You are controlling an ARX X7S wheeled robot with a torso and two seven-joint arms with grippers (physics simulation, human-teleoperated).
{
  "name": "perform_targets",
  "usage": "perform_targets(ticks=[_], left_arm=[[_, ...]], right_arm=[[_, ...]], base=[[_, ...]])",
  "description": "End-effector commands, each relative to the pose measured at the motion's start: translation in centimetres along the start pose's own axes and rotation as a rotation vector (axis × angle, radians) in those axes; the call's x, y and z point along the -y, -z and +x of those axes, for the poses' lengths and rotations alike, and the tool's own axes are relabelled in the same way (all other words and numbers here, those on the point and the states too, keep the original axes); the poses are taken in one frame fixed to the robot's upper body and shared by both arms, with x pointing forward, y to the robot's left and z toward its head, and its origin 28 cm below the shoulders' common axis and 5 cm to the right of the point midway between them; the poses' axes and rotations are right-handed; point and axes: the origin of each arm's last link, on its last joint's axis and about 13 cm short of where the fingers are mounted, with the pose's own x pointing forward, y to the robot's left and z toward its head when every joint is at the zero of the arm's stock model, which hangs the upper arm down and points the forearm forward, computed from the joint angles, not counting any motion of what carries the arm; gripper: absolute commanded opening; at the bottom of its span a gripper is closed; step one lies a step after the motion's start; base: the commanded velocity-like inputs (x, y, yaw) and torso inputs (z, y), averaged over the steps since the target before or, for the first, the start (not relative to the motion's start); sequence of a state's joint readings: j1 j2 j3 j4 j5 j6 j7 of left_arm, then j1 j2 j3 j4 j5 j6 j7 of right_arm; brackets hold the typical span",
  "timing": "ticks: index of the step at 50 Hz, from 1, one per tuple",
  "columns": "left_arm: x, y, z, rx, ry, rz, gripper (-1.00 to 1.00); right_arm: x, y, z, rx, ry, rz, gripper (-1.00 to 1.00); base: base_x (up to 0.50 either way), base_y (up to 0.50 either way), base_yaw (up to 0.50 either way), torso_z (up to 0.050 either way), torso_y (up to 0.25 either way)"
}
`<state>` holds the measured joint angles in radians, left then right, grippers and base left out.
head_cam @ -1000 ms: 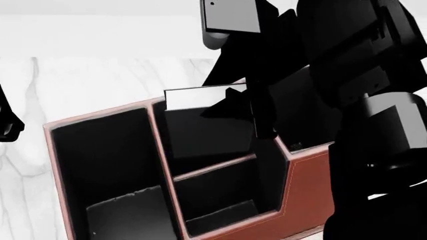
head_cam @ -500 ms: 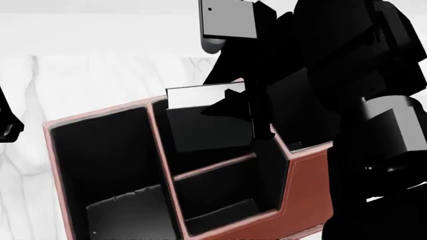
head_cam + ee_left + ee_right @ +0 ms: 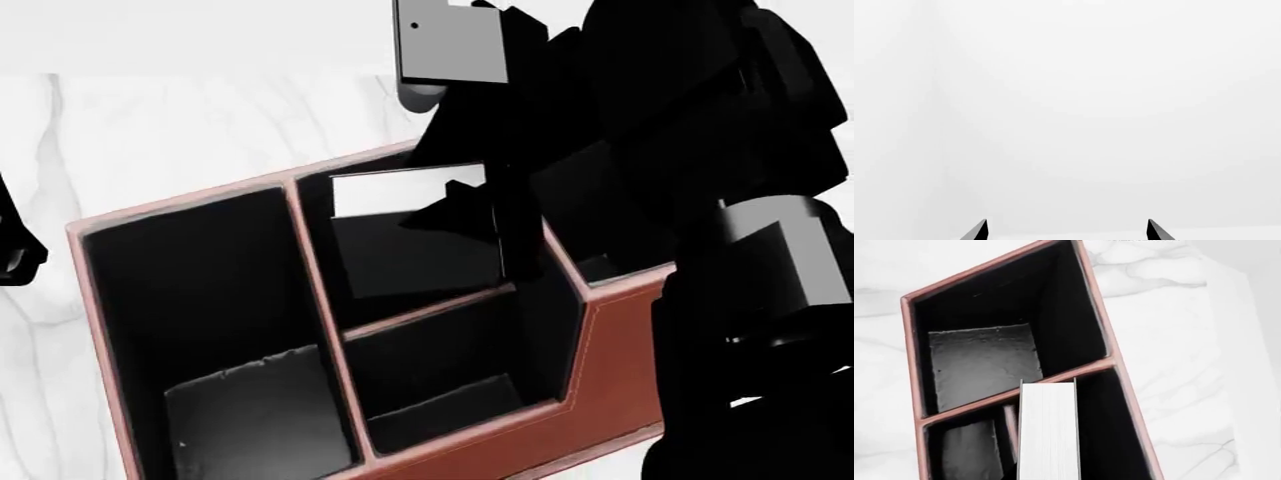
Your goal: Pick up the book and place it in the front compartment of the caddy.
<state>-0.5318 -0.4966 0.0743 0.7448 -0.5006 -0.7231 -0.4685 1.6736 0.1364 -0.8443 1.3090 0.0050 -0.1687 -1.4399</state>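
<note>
Right pincer [image 3: 461,205] clamps the book [image 3: 414,240] upright over the caddy [image 3: 614,340]; left pincer [image 3: 1066,231] is apart.

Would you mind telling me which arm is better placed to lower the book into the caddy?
The right arm. Its hand already grips the book upright above the caddy, with the white page edge over a cell. The left hand is open, off to the side, facing only blank white.

Right gripper [image 3: 461,215] holding black book [image 3: 420,245] upright over caddy [image 3: 614,340] rear middle cell, white marble table [image 3: 160,140]
</note>
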Motion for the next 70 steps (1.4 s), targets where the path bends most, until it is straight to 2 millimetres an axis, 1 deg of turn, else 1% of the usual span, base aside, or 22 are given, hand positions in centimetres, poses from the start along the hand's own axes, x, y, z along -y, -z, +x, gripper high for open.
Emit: perform_targets(ticks=[1,13,19,45,67,68,70], left_arm=[[-0.2,-0.1,0.1,0.017,-0.010,-0.022,1.00],[-0.2,0.0,0.1,0.014,-0.011,-0.023,1.00],[-0.2,0.0,0.1,0.013,-0.011,-0.022,1.00],[-0.3,-0.1,0.1,0.016,-0.013,-0.022,1.00],[-0.4,0.0,0.0,0.013,-0.017,-0.024,1.00],[-0.4,0.0,0.0,0.012,-0.017,-0.024,1.00],[-0.4,0.0,0.0,0.012,-0.017,-0.024,1.00]], right_arm=[[0.3,-0.9,0.1,0.081,0.021,-0.026,-1.00],[0.3,-1.0,0.4,0.074,0.042,-0.047,-1.00],[0.3,-1.1,0.6,0.039,0.062,-0.057,-1.00],[0.2,-1.3,1.5,0.033,0.063,-0.068,-1.00],[0.0,-0.8,1.9,0.021,0.046,0.006,-1.00],[0.0,-0.8,1.9,0.015,0.050,0.015,1.00],[0.0,-0.8,2.0,0.015,0.044,0.012,1.00]], base=[[0.00,0.00,0.00,0.000,0.000],[0.00,0.00,0.00,0.000,0.000],[0.00,0.00,0.00,0.000,0.003],[0.00,0.00,0.00,0.000,0.001],[0.00,0.00,0.00,0.000,0.001],[0.00,0.00,0.00,0.000,0.000],[0.00,0.00,0.00,0.000,0.005]])
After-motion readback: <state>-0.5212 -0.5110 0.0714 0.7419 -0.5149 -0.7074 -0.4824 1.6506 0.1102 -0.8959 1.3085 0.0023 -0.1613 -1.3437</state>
